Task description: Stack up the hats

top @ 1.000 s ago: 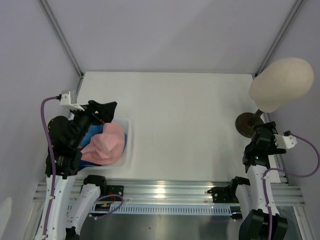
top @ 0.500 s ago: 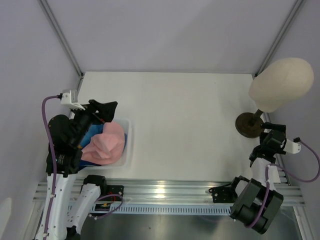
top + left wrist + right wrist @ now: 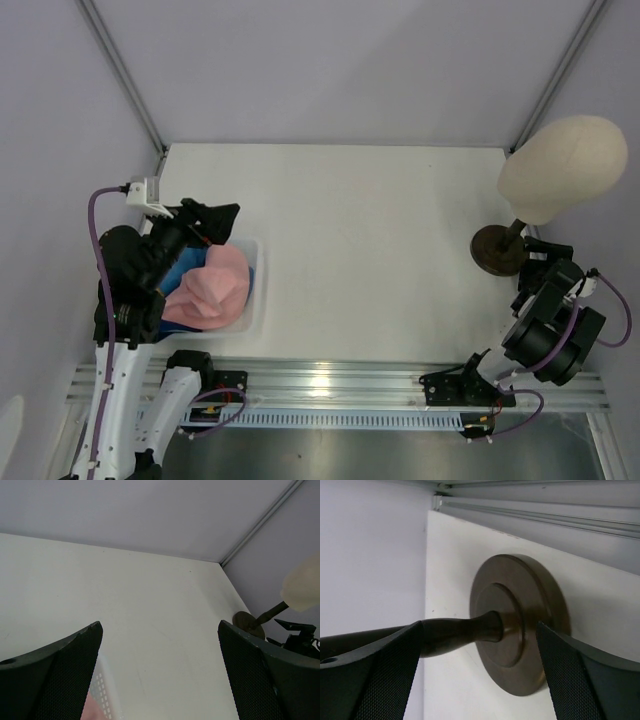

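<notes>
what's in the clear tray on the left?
Pink hat on top, blue fabric showing under its left edge. The left arm covers the tray's left side, so anything else below is hidden.

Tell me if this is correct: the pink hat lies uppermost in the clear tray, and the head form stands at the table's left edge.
One slip: the head form stands at the table's right edge, as the top external view shows. The pink hat does lie uppermost in the clear tray.
</notes>
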